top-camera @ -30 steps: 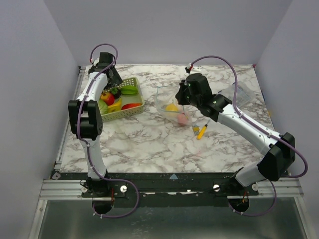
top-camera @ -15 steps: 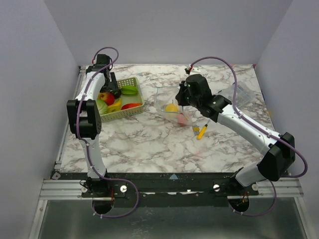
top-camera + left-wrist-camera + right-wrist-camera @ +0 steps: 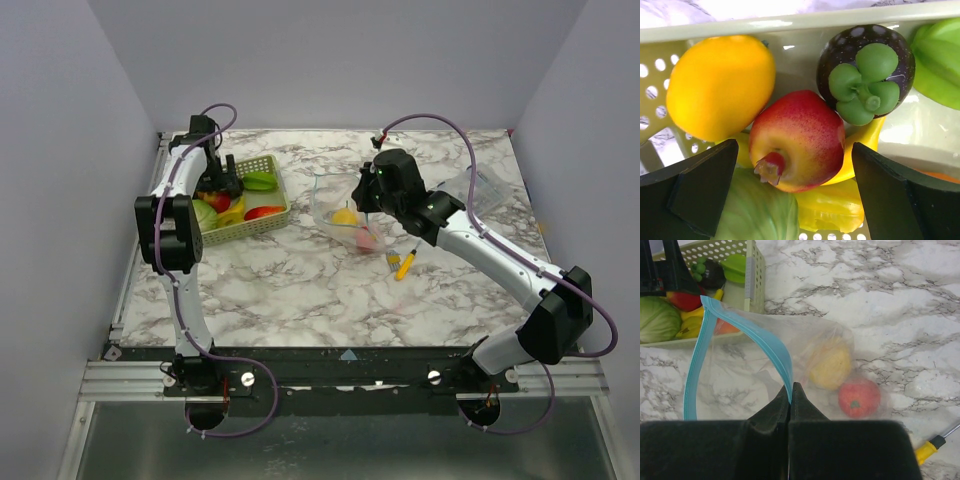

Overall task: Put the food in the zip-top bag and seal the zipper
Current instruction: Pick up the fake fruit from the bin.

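Zip-top bag [image 3: 335, 195] mouth raised facing basket [image 3: 283, 192], zipper [image 3: 757, 332] pinched in right fingers [image 3: 774, 412]

- The white-and-grey marble-patterned table top [image 3: 300, 290] looks smooth, with a faint sheen.
- The pale green perforated plastic basket [image 3: 790, 22] is smooth and half-matt, with soft highlights along its rim.
- The red-and-yellow toy fruit [image 3: 797, 137], the round orange-yellow toy fruit [image 3: 720, 85] and the dark purple toy mangosteen with a green cap [image 3: 865, 70] are glossy plastic with bright glints.
- The clear soft-plastic zip-top bag [image 3: 750, 375] is thin, shiny, creased film.
- Its light-blue plastic zipper strip [image 3: 760, 337] is smooth and duller.
- The left gripper [image 3: 795, 145] has matt black plastic fingers [image 3: 700, 192].
- The grey metal rail [image 3: 340, 378] looks dull.
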`<action>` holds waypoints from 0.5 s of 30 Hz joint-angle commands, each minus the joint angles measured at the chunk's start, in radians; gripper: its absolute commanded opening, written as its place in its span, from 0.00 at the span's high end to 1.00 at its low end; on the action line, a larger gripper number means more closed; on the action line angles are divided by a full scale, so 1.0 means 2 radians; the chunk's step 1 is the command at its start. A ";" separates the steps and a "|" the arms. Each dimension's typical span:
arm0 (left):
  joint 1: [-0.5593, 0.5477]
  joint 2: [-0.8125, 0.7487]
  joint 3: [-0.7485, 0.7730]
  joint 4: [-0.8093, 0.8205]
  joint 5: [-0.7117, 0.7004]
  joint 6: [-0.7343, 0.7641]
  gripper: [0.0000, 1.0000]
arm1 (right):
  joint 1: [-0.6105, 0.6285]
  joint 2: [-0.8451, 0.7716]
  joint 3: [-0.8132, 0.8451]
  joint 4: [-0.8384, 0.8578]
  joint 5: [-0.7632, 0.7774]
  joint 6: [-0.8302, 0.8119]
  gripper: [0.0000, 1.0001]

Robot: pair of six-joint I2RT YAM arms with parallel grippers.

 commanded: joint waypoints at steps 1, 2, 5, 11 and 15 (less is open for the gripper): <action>0.000 0.008 -0.003 -0.018 0.056 0.006 0.02 | -0.002 -0.016 -0.006 0.009 -0.012 0.003 1.00; 0.000 0.008 -0.007 -0.015 0.068 0.006 0.04 | -0.002 -0.016 -0.006 0.008 -0.012 0.003 1.00; 0.000 0.010 -0.008 -0.012 0.080 0.003 0.15 | -0.002 -0.017 -0.005 0.008 -0.013 0.006 1.00; 0.000 -0.011 -0.009 0.000 0.103 -0.003 0.40 | -0.002 -0.021 -0.003 0.006 -0.014 0.008 1.00; -0.002 -0.026 -0.008 0.000 0.109 -0.007 0.48 | -0.002 -0.022 -0.001 0.005 -0.015 0.009 1.00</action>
